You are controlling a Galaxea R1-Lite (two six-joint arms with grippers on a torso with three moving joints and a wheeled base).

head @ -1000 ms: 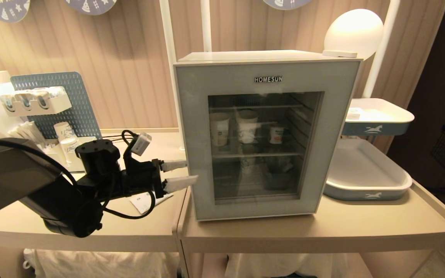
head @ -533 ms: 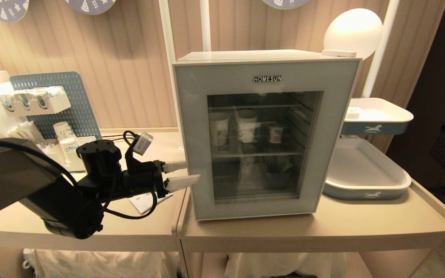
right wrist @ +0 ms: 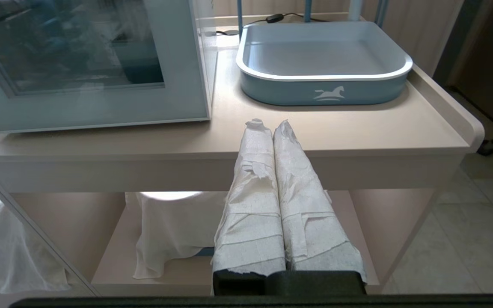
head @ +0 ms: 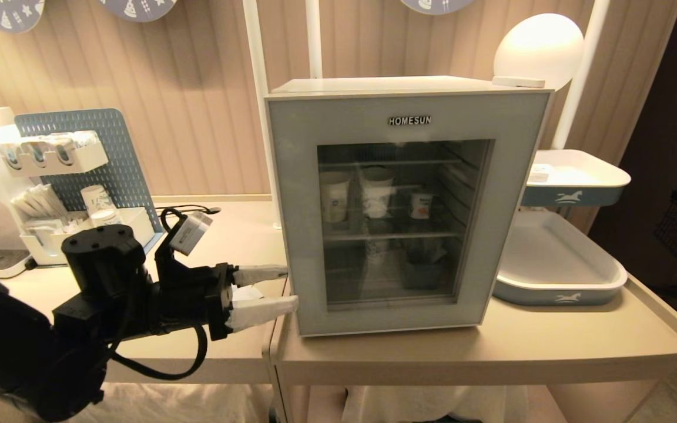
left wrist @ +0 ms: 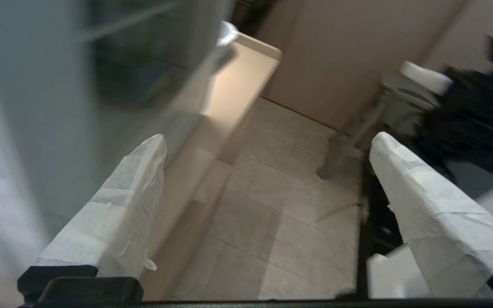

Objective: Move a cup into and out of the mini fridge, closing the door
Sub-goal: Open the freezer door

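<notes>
Reaching level, our left gripper (head: 274,289) was spread wide at the shut door's (head: 297,235) lower left edge, contact unclear. Behind dim glass, the cup (head: 421,205) sat on the mini fridge's (head: 385,85) middle shelf.

My left arm (head: 33,346) is running off the head view's lower left edge. The mini fridge (left wrist: 37,107) is smearing into blur in my left wrist view. The cup (head: 421,205) is showing dimly behind the door (head: 291,235) glass, its lettering too small to read.
</notes>
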